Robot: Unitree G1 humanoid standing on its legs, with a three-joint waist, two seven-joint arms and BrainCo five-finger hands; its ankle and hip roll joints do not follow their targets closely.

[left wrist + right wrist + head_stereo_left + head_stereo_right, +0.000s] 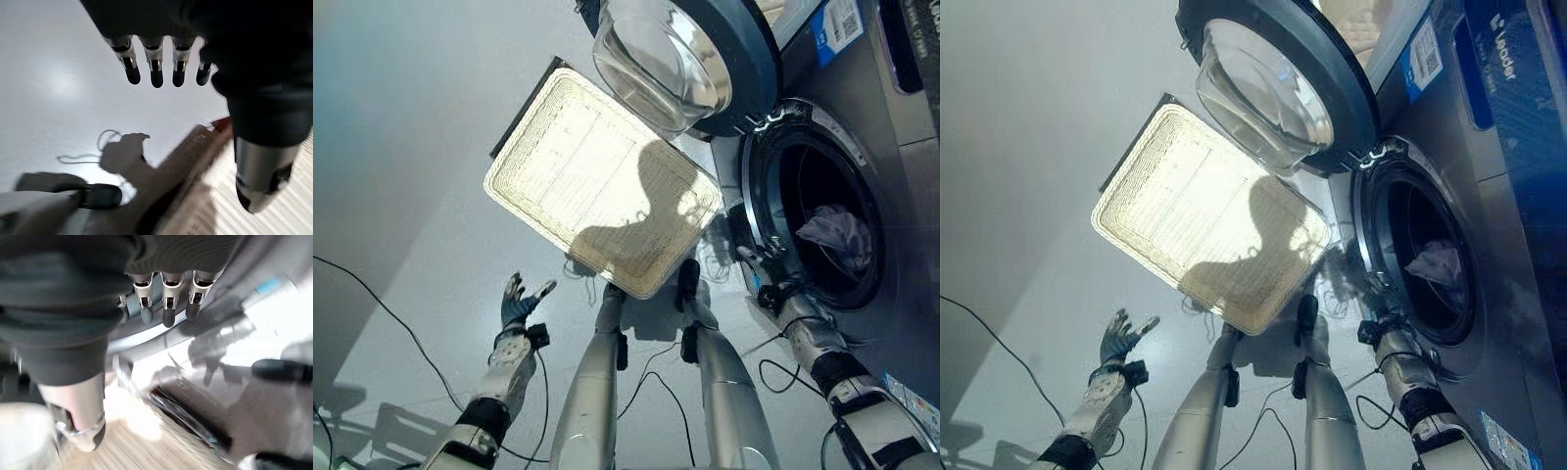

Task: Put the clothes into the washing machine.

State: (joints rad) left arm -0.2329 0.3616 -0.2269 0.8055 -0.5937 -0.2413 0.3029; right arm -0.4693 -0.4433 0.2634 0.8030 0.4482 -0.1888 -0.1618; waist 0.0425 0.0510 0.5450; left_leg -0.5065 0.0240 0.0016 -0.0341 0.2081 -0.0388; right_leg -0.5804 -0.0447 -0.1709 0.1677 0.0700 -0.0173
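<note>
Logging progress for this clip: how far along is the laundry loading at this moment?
Nearly finished, it seems. Done: a pale garment lies inside the drum of the washing machine, and the basket on the floor looks empty. In hand: nothing; the right hand is open at the drum's rim, and the left hand is open over the floor. Left: possibly shutting the door, which stands open.

Glossy pale grey floor [421, 147], bright woven rectangular basket standing on it
</note>
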